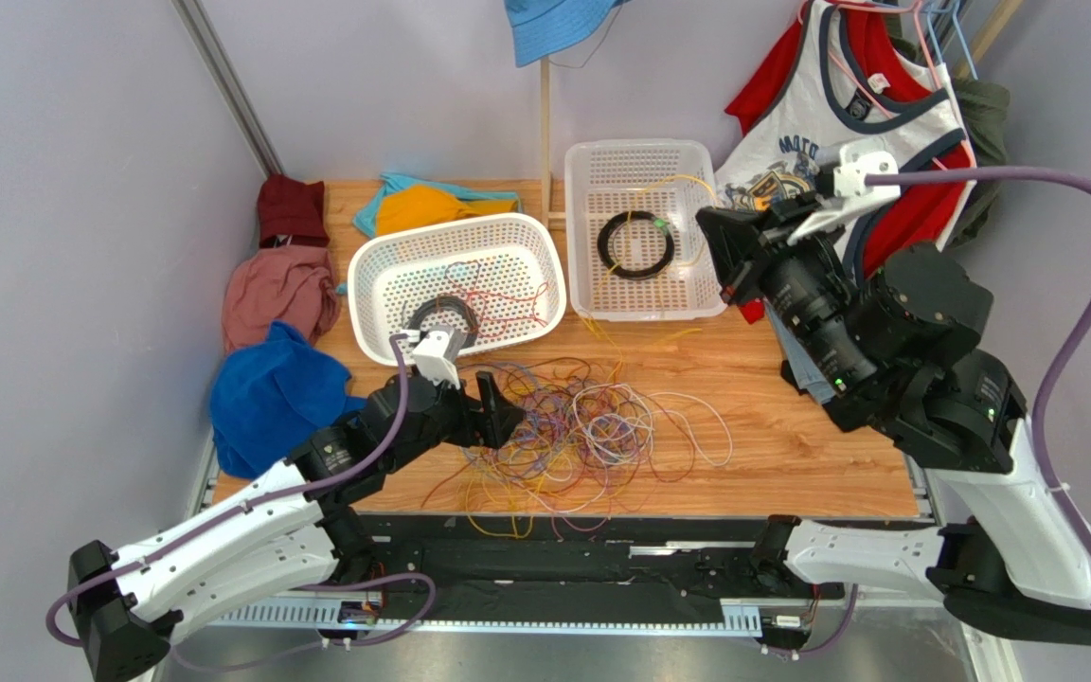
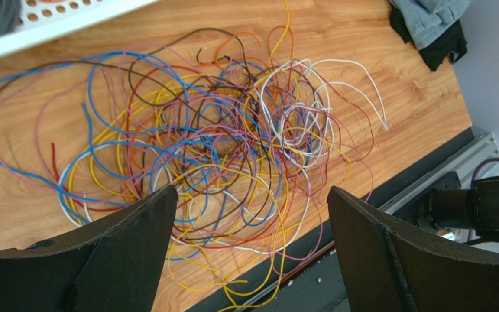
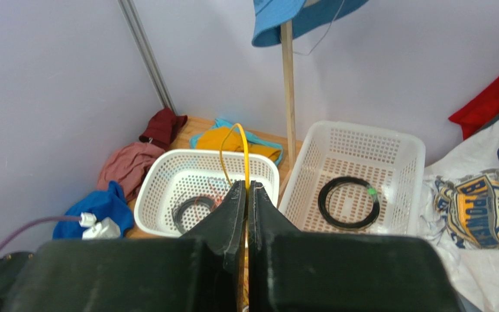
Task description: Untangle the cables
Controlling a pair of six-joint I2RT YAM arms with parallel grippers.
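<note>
The cables (image 1: 566, 434) lie in a messy knot of yellow, blue, red, purple and white wires on the wooden table, near its front edge; the left wrist view shows the knot (image 2: 219, 143) close up. My left gripper (image 1: 502, 412) is open at the knot's left side, its jaws wide apart over the near strands (image 2: 249, 201). My right gripper (image 1: 719, 235) is raised over the right basket and shut on a yellow cable (image 3: 242, 146) that arcs up from between its fingertips (image 3: 246, 188). A thin yellow strand (image 1: 658, 192) loops by the right basket.
Two white perforated baskets stand at the back: the left one (image 1: 537, 249) holds a black ring and red wires, the right one (image 1: 587, 171) a black coiled ring (image 1: 635, 243). Cloths lie at the left (image 1: 274, 398). A wooden post (image 1: 547, 135) stands between the baskets. Clothes hang at the back right.
</note>
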